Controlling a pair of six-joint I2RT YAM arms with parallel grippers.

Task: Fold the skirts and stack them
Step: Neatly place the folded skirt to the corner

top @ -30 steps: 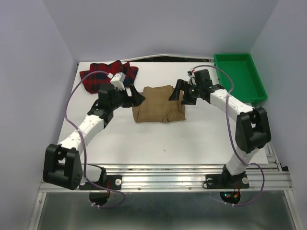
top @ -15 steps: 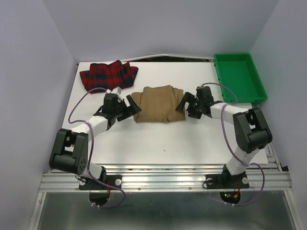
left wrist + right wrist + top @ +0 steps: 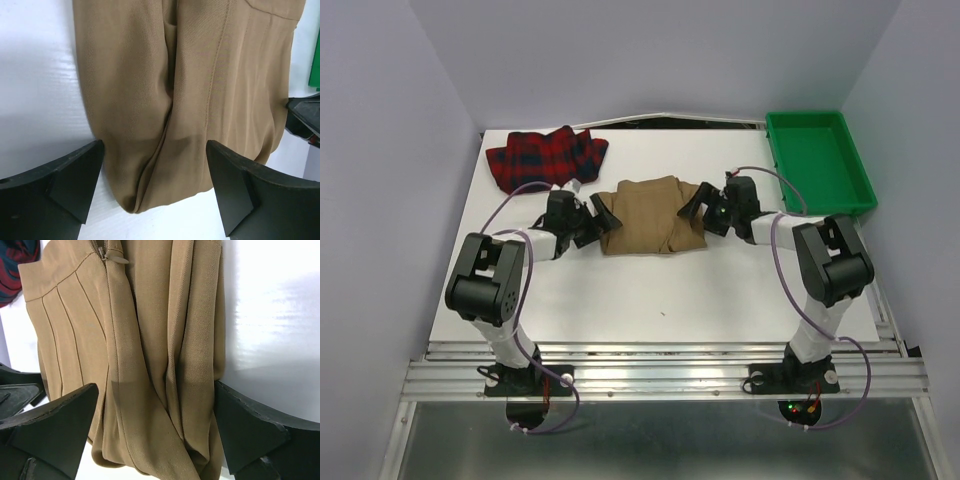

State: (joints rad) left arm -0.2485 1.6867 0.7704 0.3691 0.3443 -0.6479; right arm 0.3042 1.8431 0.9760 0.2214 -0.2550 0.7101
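Top view, progress: the plain tan-brown cloth skirt (image 3: 650,215) is judged already folded into a compact bundle; the red cloth skirt with dark plaid checks (image 3: 545,158) is seen folded compactly too, so only the stacking is left.
Top view, places: the tan skirt is laid mid-table on the white table (image 3: 660,290); the plaid one is at the far left corner, well apart; the green plastic tray (image 3: 775,140) is at the far right.
Top view, axis: the tan bundle's long axis is laid left to right.
Top view, grippers: the left gripper (image 3: 598,220) and right gripper (image 3: 692,205) are set at its left and right ends.
Left wrist, fingers: the left gripper (image 3: 154,150) is spread wide, nothing grasped; the tan skirt's (image 3: 175,75) rounded end is framed between the jaws.
Left wrist, axis: seams are run away from the camera.
Right wrist, fingers: the right gripper (image 3: 156,387) is likewise released, the tan skirt (image 3: 140,315) framed but not pinched.
Right wrist, axis: pleats are run lengthwise; the plaid skirt (image 3: 15,265) is glimpsed beyond.
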